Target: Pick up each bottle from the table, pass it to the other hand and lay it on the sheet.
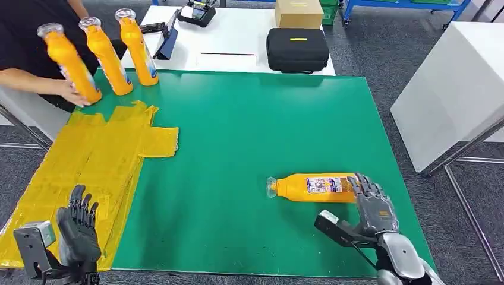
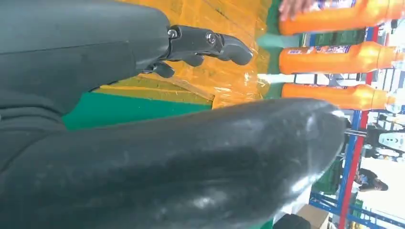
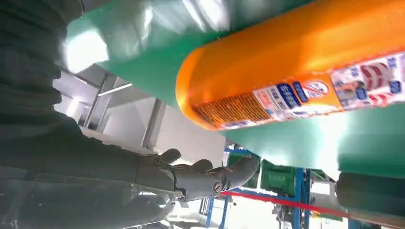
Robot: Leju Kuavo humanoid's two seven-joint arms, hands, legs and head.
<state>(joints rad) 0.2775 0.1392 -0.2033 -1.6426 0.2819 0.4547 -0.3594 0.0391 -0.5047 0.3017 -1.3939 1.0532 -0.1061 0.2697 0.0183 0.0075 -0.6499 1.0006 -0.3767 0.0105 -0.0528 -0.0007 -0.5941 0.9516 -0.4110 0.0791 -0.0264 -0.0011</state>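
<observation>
one orange bottle (image 1: 315, 187) lies on its side on the green counter (image 1: 249, 136), toward the robot's right, cap end pointing toward the yellow sheet (image 1: 89, 172) and its base at the right hand (image 1: 373, 205); that hand sits at the base end with its fingers (image 3: 224, 177) spread apart and, in the right wrist view, clear of the bottle, holding nothing; the left hand (image 1: 77, 228) hovers over the near edge of the sheet, fingers apart and empty; the bottle looks like smooth, stiff plastic, probably full and moderately heavy, round enough to roll when nudged and slick under the label, so the best hold is likely around the middle of the body, across the label, leaving the neck free for the other hand; four bottles in all: this one lying down, and three standing bottles (image 1: 107, 56) at the far left corner, where a person's hand (image 1: 71, 92) touches the nearest; one sheet, crumpled and lying flat.
</observation>
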